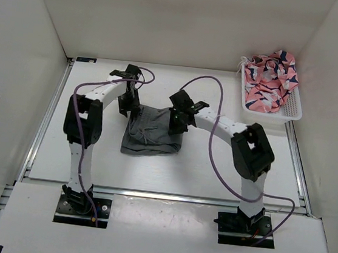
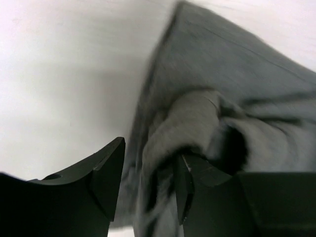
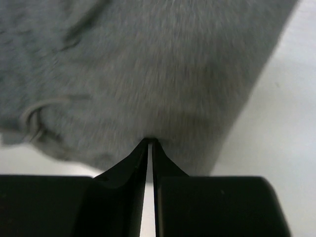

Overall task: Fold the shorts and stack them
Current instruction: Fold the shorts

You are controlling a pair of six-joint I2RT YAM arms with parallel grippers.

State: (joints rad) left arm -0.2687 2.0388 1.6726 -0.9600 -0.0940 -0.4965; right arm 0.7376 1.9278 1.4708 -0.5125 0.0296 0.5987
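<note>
1. One pair in play: the grey shorts (image 1: 152,135) lie mid-table (image 1: 92,160) between your two arms. I see nothing folded or stacked, so I'd call the task early.
2. The left gripper (image 2: 148,187) is at the shorts' far-left corner. Its jaws stand apart with a bunched fold of cloth in the gap, not clamped.
3. The shorts lie mostly flat, rumpled on their left side. The outline is near square, so the long axis is weak. I read it near-to-far, slightly tilted. The drawstring (image 3: 30,117) shows, but I can't tell which way the waistband points.
4. The right gripper (image 3: 150,143) is at the far-right edge, fingers nearly together, empty above the grey fabric.
5. The white basket (image 1: 294,110) in the far-right corner holds pink patterned cloth (image 1: 271,77), heaped and unfolded.
6. Left to do, in my judgement: secure your left grip, make the fold, then stack.
</note>
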